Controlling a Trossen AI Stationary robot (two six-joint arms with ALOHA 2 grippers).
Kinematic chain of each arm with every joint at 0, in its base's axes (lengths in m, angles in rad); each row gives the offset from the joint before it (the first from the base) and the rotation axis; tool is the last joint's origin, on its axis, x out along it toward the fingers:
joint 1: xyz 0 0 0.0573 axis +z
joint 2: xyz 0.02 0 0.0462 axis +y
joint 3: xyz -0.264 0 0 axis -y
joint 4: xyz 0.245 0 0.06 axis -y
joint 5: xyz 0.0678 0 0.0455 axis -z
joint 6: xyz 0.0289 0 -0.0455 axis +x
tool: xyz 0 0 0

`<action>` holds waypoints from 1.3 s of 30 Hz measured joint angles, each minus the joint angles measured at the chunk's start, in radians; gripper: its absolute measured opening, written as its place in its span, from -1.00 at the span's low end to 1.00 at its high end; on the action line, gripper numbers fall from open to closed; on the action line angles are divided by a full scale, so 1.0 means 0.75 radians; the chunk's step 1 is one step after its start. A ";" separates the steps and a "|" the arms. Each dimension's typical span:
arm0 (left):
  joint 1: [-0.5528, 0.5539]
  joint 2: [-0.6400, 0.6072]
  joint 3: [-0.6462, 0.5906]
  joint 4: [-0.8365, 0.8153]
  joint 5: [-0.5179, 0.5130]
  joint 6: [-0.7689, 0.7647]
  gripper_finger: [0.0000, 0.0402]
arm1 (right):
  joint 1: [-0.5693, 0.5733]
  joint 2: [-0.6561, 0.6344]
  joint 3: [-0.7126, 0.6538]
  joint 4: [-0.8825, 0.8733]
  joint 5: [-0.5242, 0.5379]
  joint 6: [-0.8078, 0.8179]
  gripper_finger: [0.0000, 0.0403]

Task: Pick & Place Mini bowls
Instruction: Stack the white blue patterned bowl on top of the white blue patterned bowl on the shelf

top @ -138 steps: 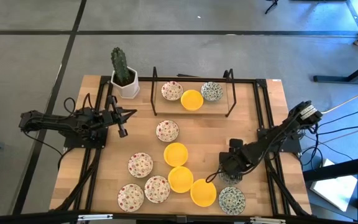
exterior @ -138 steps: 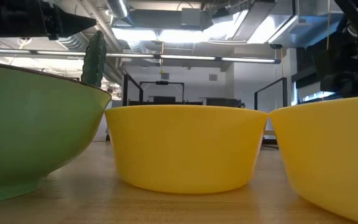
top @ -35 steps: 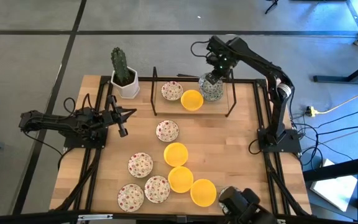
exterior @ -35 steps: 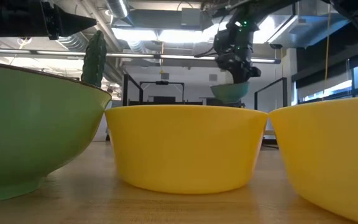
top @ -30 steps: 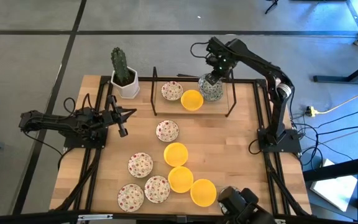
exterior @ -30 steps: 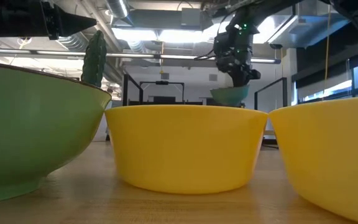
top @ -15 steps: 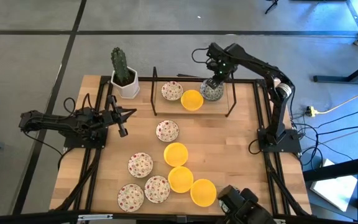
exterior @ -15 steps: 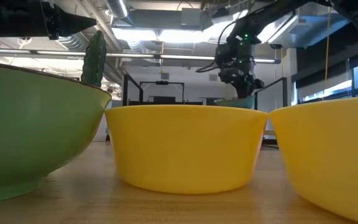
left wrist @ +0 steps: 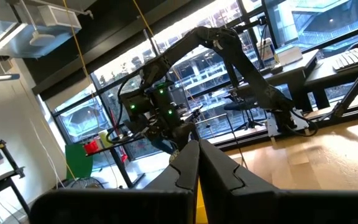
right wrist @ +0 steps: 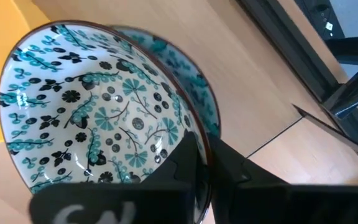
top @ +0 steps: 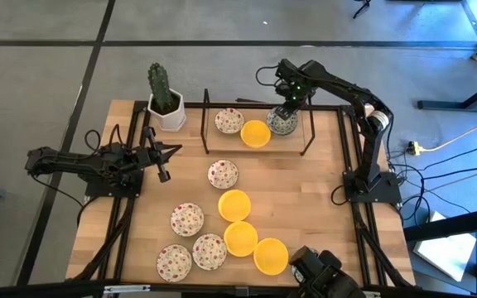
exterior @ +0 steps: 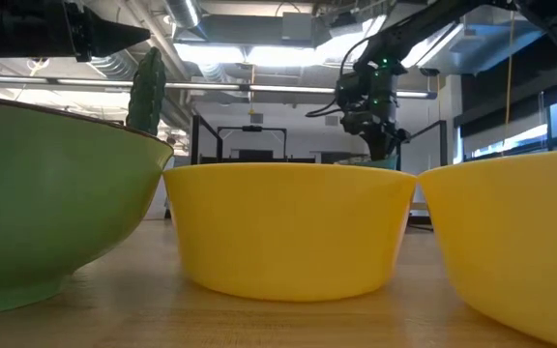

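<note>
Bowls with a blue-green pattern [right wrist: 98, 118] sit nested, one inside the other, at the right end of the black wire rack [top: 309, 124] at the far side of the table [top: 321, 190]. The right gripper [top: 286, 110] is down on them, and its closed jaws pinch the rim of the upper bowl. A yellow bowl [top: 256, 132] and a red-speckled bowl [top: 228, 121] lie beside them on the rack. More yellow and speckled bowls are spread over the near part of the table. The left gripper [top: 162, 158] waits above the left side, its jaws closed on nothing.

No readable text, label, brand or number anywhere.
</note>
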State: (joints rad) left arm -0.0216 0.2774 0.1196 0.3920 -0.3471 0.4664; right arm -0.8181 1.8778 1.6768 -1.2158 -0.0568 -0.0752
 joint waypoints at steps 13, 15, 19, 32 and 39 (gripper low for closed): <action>0.000 0.000 0.000 0.000 0.000 0.000 -0.98 | 0.001 -0.001 -0.012 0.020 0.017 -0.021 -0.58; 0.000 0.000 0.000 0.000 0.000 0.000 -0.99 | 0.001 -0.001 -0.013 0.027 0.017 -0.026 -0.54; 0.000 0.000 0.000 -0.001 0.000 0.000 -0.99 | 0.000 -0.001 -0.013 0.028 0.021 -0.049 -0.48; 0.000 0.000 0.000 0.000 0.000 0.000 -0.99 | 0.007 -0.018 0.119 -0.065 0.075 -0.047 -0.44; 0.000 0.000 0.000 0.000 0.000 0.009 -0.96 | 0.083 -0.021 0.219 -0.045 0.157 -0.035 -0.47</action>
State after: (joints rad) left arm -0.0218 0.2775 0.1196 0.3919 -0.3470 0.4729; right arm -0.7559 1.8622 1.8408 -1.2498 0.0611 -0.1018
